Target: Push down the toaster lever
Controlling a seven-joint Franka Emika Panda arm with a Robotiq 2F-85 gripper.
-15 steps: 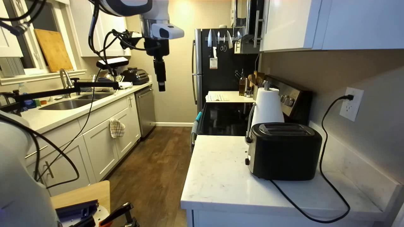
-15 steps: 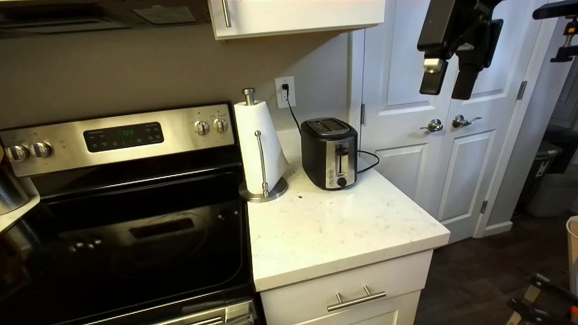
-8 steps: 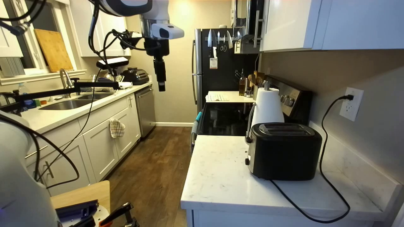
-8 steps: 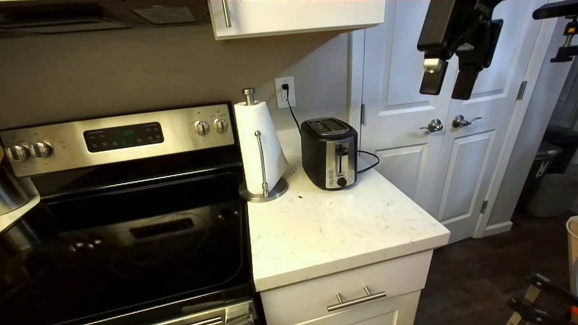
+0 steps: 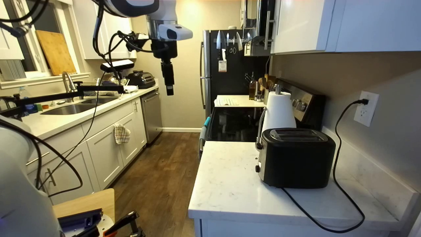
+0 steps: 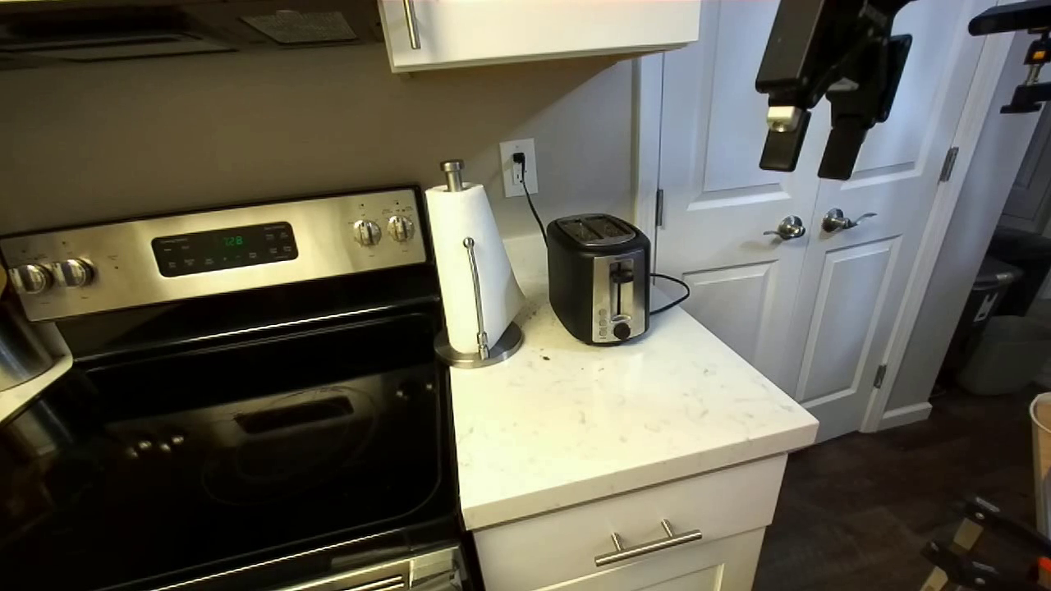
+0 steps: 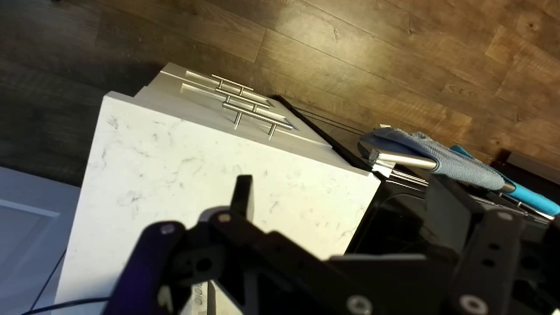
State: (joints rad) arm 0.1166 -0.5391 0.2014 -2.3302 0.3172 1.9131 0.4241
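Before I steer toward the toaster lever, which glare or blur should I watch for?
Wrist view: gripper out of focus, glare on the wooden floor; in an exterior view, reflections on the black cooktop, while the toaster lever looks fairly sharp.

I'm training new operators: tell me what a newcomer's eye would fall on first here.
Probably the black toaster standing on the pale counter, beside the upright paper towel roll. Next, the open gripper hanging in midair, apart from the toaster. In an exterior view, knives on the dark-sided refrigerator may follow.
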